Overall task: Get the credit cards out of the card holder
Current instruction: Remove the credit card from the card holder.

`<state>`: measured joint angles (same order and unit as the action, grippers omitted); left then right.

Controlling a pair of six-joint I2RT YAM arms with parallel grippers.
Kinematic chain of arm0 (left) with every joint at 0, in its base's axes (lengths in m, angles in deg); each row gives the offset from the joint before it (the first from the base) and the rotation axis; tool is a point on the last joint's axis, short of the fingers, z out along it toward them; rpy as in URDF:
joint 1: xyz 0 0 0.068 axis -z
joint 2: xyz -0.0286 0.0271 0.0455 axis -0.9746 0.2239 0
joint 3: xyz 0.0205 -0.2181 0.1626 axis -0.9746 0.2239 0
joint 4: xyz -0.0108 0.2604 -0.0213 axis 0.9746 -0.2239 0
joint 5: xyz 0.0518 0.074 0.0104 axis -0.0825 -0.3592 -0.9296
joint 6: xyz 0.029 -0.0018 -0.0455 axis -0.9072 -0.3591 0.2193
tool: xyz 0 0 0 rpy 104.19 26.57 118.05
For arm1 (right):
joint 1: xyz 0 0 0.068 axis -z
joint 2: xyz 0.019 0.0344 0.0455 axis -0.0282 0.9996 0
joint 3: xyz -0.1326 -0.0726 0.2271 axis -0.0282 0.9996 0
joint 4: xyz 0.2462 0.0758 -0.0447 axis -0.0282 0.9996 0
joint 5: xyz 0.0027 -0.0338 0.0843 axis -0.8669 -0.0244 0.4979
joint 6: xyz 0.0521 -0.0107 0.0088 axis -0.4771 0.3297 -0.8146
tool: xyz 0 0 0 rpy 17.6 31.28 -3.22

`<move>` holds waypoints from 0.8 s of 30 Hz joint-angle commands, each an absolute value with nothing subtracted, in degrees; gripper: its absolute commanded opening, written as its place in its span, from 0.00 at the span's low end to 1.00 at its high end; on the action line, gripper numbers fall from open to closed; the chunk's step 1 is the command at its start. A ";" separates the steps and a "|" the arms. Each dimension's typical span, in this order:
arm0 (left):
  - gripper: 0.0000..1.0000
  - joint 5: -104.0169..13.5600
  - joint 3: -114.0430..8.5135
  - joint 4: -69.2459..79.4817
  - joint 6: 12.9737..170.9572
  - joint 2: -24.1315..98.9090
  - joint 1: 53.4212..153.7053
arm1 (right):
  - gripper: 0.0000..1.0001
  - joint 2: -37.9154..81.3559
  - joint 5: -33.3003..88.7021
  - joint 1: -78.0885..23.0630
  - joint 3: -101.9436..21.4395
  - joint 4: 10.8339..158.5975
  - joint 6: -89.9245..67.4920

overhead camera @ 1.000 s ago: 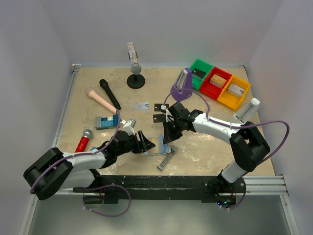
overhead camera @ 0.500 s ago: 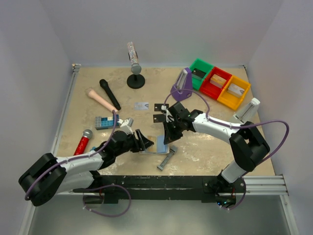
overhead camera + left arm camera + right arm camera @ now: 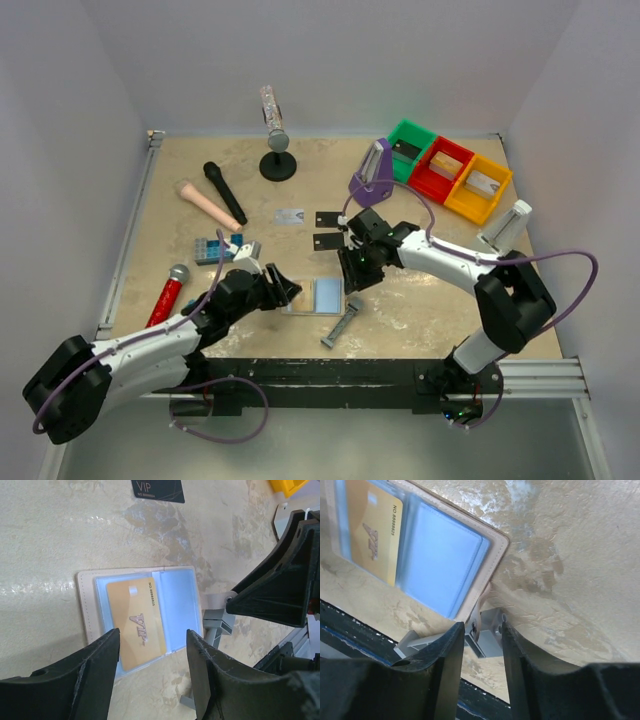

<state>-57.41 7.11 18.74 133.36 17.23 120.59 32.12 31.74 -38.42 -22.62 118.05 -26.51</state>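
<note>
Left hand (image 3: 153, 645): released, fingers spread, nothing between them; low over the left edge of the card holder (image 3: 175, 605)

Right hand (image 3: 481, 630): also released, fingers a little apart, empty; above the holder's right corner and the grey metal bar (image 3: 342, 325). One end of the bar meets that corner; touching or tucked under, cannot tell

Card holder: one, spread open and flat on the desk (image 3: 440, 300) between the two hands, pale blue pockets up, tan border showing. One gold card (image 3: 137, 625) marked VIP sits in its left pocket; the right pocket shows only blue

Cards outside the holder: three, flat on the desk farther back. Two black cards (image 3: 328, 218) near each other, one behind the other; one silver-grey card (image 3: 290, 216) just to their left

Farther out, left side: one blue toy brick (image 3: 217, 248), one black microphone (image 3: 224, 192), one pink microphone (image 3: 207, 205), one red-handled microphone (image 3: 170, 288). At the back, one glittery microphone (image 3: 273, 120) upright on a round black stand. Back right: three bins (image 3: 448, 172) in a row, green, red, yellow

Surface: mottled beige, stone-like. Room: plain white walls (image 3: 330, 60) on three sides
</note>
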 commanded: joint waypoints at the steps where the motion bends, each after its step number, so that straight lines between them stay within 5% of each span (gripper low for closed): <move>1: 0.59 -59.99 5.96 17.69 131.01 14.46 120.22 | 0.43 25.38 29.98 -38.29 -25.35 118.76 -25.14; 5: 0.56 -58.86 4.56 18.39 129.61 15.50 119.34 | 0.43 21.42 38.84 -38.73 -22.99 111.30 -26.81; 12: 0.33 -56.30 2.00 18.92 128.73 21.30 116.62 | 0.39 25.09 50.28 -38.73 -19.29 97.67 -34.19; 24: 0.24 -56.48 4.20 24.63 131.27 27.28 116.53 | 0.40 33.18 52.67 -38.81 -16.03 85.53 -40.70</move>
